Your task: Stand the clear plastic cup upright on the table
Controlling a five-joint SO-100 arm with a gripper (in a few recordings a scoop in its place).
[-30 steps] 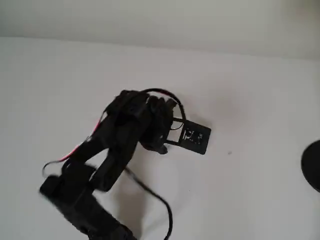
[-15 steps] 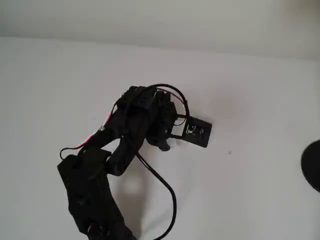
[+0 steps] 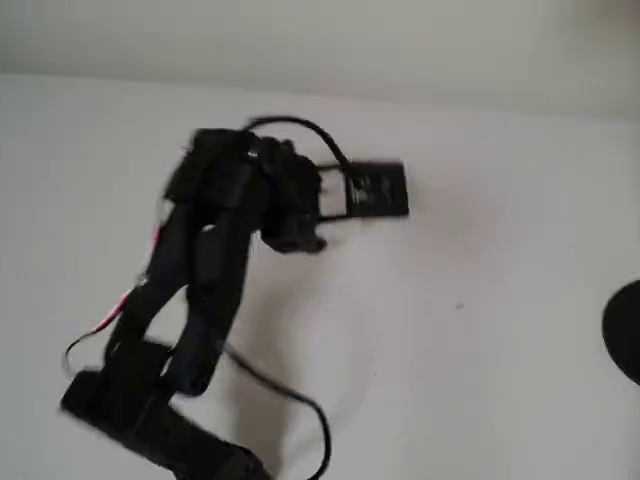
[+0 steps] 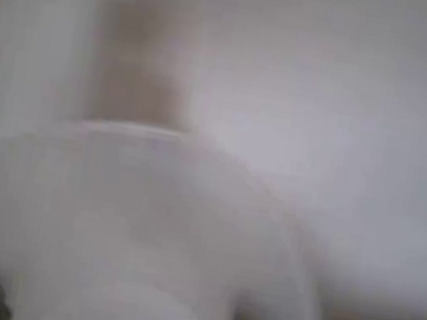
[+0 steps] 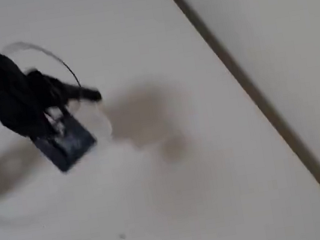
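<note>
Arm: a black arm (image 3: 205, 270) is seen in the overhead view, reaching from the lower left toward the upper middle of the white desk (image 3: 480, 380); red and black cables are carried along it.

Claw: the claw (image 3: 300, 235) is seen at the arm's far end in the overhead view, blurred by motion. In the fixed view the claw (image 5: 80, 96) is seen at the upper left, with one dark finger (image 5: 89, 96) pointing right. The fingers are apart, most likely clamped on something.

Camera module: a flat dark rectangular module (image 3: 375, 190) is seen sticking out to the right of the wrist in the overhead view, and below the claw in the fixed view (image 5: 66, 144).

Clear plastic cup: a pale, curved, translucent shape (image 4: 153, 232), likely the clear plastic cup, is seen very close in the wrist view, heavily blurred; its pose cannot be told. A faint clear outline (image 5: 96, 121) is seen just beside the claw in the fixed view.

Dark round object: a dark round object (image 3: 625, 330) is cut off by the right edge of the overhead view, well apart from the arm.

Shadows: soft shadows are cast on the desk right of the claw in the fixed view.
</note>
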